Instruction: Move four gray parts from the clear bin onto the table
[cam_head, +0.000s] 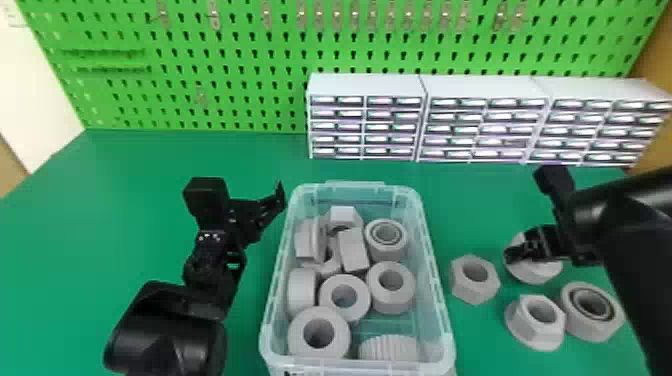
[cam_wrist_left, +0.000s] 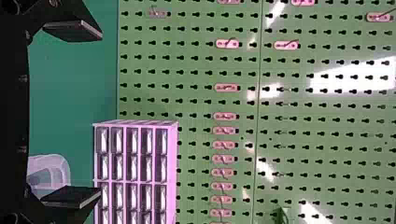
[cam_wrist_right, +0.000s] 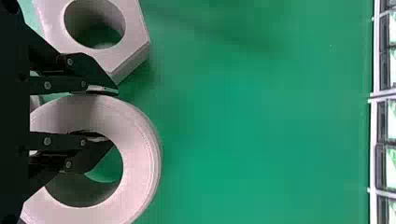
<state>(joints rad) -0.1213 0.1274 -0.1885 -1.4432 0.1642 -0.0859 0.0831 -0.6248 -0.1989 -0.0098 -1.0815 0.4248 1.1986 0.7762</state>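
Out over the table's right side is my right gripper (cam_head: 517, 252), at a round gray part (cam_head: 540, 272) beside a gray hex nut (cam_head: 459, 287). In the right wrist view, my right gripper (cam_wrist_right: 106, 114) is shut on the wall of that round part (cam_wrist_right: 144, 158), one finger inside its hole and one outside. A flanged gray nut (cam_head: 517, 325) and a gray ring with an inner ring (cam_head: 570, 320) lie nearer the front. The clear bin (cam_head: 437, 300) holds several gray parts. My left gripper (cam_head: 280, 195), also in the left wrist view (cam_wrist_left: 88, 113), stands open and empty left of the bin.
White drawer cabinets (cam_head: 367, 125) stand along the back of the green table (cam_head: 100, 200), before a green pegboard (cam_head: 240, 55). My right forearm reaches in from the right edge, above the table beside the ring.
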